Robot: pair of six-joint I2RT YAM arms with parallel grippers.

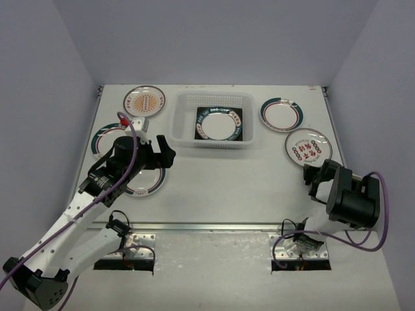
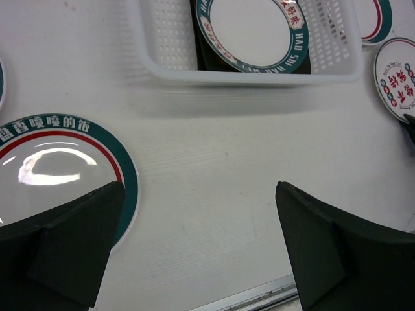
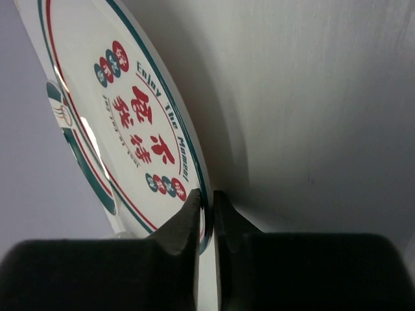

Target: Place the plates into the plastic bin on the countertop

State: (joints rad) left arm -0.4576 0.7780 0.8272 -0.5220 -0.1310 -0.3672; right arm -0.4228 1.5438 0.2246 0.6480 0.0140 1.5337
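Red-lettered plate [image 3: 130, 136] is being pinched at its rim by the right gripper [image 3: 206, 217], jaws nearly closed, likely needing a lift into the plastic bin [image 1: 211, 144]; left gripper [image 2: 200, 191] is hanging wide open, empty.

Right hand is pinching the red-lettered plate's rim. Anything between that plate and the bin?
Nothing upright. Bare countertop separates the red-lettered plate from the bin. A teal-rimmed plate lies flat beside the bin's right wall, just off the direct line; lifted, the held plate should pass over it.
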